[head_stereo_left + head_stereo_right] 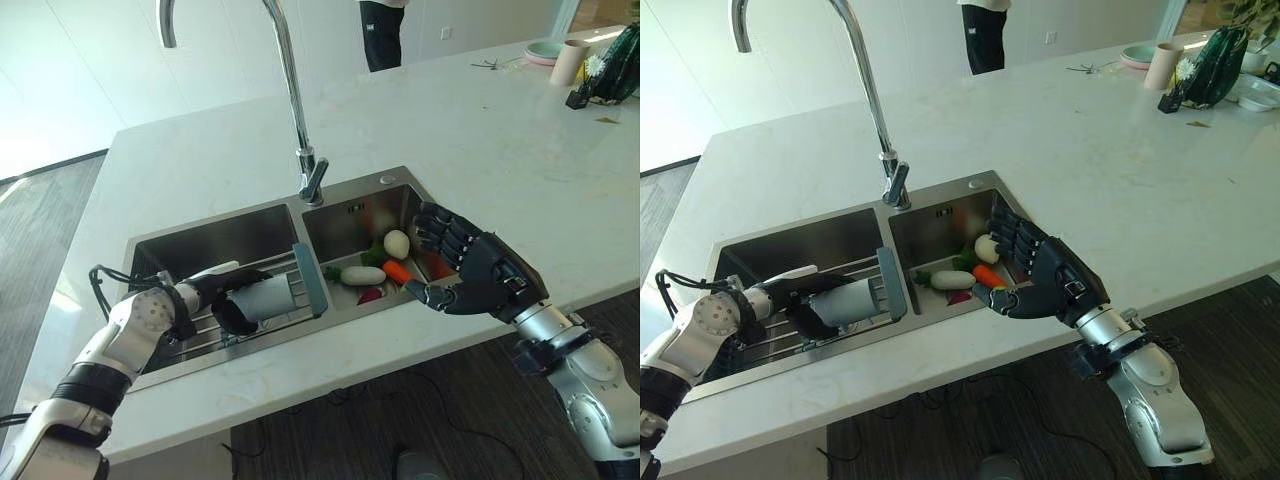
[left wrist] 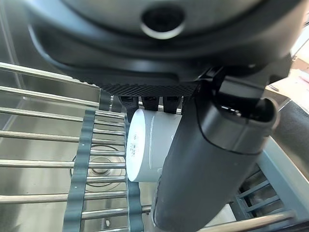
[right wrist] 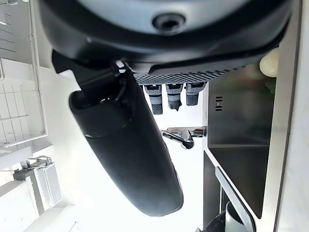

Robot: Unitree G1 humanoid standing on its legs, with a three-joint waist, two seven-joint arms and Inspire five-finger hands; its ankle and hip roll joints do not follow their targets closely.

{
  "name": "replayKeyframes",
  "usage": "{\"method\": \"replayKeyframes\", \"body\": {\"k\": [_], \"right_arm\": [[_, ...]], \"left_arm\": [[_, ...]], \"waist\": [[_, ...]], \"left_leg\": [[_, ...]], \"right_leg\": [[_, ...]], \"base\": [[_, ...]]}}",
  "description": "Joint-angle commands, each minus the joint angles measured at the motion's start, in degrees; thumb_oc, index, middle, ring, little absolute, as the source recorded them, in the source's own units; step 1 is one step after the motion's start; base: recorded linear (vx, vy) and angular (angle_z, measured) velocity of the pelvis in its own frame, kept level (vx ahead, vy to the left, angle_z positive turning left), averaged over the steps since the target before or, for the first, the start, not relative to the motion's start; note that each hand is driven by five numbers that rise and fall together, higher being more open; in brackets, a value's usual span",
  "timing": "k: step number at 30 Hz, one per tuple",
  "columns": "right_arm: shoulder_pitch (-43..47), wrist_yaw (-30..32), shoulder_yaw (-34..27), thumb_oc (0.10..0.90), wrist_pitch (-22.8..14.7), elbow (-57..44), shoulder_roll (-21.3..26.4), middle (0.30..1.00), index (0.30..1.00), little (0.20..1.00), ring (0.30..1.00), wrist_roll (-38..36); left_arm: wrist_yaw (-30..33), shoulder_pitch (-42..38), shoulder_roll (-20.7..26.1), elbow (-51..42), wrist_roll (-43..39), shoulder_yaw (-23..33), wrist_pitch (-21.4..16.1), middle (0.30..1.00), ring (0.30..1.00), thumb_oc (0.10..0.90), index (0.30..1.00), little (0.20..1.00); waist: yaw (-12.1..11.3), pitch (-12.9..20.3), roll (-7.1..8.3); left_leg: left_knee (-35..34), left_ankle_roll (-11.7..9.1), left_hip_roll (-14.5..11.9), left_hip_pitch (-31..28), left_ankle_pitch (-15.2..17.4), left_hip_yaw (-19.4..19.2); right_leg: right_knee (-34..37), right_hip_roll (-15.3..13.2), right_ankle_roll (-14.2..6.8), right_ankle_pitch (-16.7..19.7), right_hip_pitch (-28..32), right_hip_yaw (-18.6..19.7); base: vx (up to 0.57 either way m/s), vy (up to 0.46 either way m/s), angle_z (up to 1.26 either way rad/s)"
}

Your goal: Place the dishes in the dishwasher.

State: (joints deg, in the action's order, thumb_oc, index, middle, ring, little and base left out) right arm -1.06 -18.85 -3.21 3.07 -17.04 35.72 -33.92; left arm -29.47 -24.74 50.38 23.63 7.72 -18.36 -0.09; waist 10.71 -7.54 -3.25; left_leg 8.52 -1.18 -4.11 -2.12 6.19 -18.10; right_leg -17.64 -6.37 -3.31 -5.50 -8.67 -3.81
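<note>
Left hand (image 1: pixel 232 296) open round white cup (image 1: pixel 268 297) lying on sink rack (image 1: pixel 300 290) | right hand (image 1: pixel 478 268) open, empty | cup looks rigid, smooth, breakable; grip its body firmly.

Metal sink in a glossy stone bench

The sink (image 1: pixel 250 235) and tap (image 1: pixel 290 90) are showing brushed, shiny metal; the bench (image 1: pixel 480 140) is looking smooth; the cup (image 2: pixel 145 145) is looking matt white.
</note>
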Motion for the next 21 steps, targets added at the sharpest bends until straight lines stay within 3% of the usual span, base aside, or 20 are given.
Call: {"method": "replayKeyframes", "body": {"k": [1, 9, 10, 11, 12, 21], "right_arm": [[7.5, -0.2, -2.2, 0.800, -5.5, -3.7, -0.4, 0.900, 0.900, 0.900, 0.900, -1.8], [7.5, -0.3, -2.0, 0.800, -5.5, -3.9, -0.4, 0.900, 0.900, 0.900, 0.900, -1.9], [7.5, -0.3, -2.0, 0.800, -5.6, -3.9, -0.4, 0.900, 0.900, 0.900, 0.900, -2.0], [7.6, -0.2, -2.0, 0.800, -5.6, -3.8, -0.3, 0.900, 0.900, 0.900, 0.900, -2.1], [7.7, -0.1, -1.9, 0.800, -5.5, -3.8, -0.3, 0.900, 0.900, 0.900, 0.900, -2.1], [6.9, -0.5, -2.3, 0.800, -5.6, -4.1, -0.9, 0.900, 0.900, 0.900, 0.900, -1.9]], "left_arm": [[0.8, -9.6, 1.0, 1.4, 1.1, 1.5, -1.3, 0.900, 0.900, 0.800, 0.900, 0.900], [1.4, -9.6, 0.8, 1.7, 2.6, 1.0, -1.6, 0.900, 0.900, 0.800, 0.900, 0.900], [2.0, -9.5, 0.8, 1.8, 2.5, 1.0, -1.6, 0.559, 0.559, 0.573, 0.559, 0.559], [2.7, -9.5, 0.8, 1.9, 2.4, 1.1, -2.0, 0.359, 0.359, 0.439, 0.359, 0.359], [3.1, -9.6, 0.7, 1.8, 2.2, 1.1, -1.8, 0.300, 0.300, 0.400, 0.300, 0.300], [6.7, -8.0, 0.1, 1.3, 5.2, 1.5, -2.7, 0.300, 0.300, 0.400, 0.300, 0.300]], "waist": [[0.1, 3.3, -0.43], [0.3, 3.4, -0.59], [0.3, 3.4, -0.54], [0.2, 3.4, -0.51], [0.2, 3.4, -0.46], [0.1, 3.5, -0.12]], "left_leg": [[8.7, 0.4, -1.7, 1.0, 11.1, 0.0], [8.7, 0.3, -1.8, 0.9, 11.1, -0.3], [8.7, 0.3, -1.8, 1.0, 11.1, -0.2], [8.7, 0.3, -1.8, 1.0, 11.1, -0.2], [8.7, 0.3, -1.8, 1.0, 11.1, -0.2], [8.7, 0.3, -1.9, 0.9, 11.0, -0.2]], "right_leg": [[0.4, -1.0, -6.2, -4.5, 3.1, -2.2], [0.4, -0.9, -6.2, -4.5, 3.1, -2.1], [0.4, -0.9, -6.2, -4.5, 3.1, -2.1], [0.4, -0.9, -6.2, -4.5, 3.1, -2.1], [0.4, -0.8, -6.1, -4.5, 3.1, -2.1], [0.4, -0.8, -6.1, -4.6, 3.2, -2.3]], "base": [[0.00, 0.000, 0.00], [0.00, 0.000, 0.00], [0.00, 0.000, 0.00], [0.00, 0.000, 0.00], [0.00, 0.000, 0.00], [0.00, 0.000, 0.00]]}}
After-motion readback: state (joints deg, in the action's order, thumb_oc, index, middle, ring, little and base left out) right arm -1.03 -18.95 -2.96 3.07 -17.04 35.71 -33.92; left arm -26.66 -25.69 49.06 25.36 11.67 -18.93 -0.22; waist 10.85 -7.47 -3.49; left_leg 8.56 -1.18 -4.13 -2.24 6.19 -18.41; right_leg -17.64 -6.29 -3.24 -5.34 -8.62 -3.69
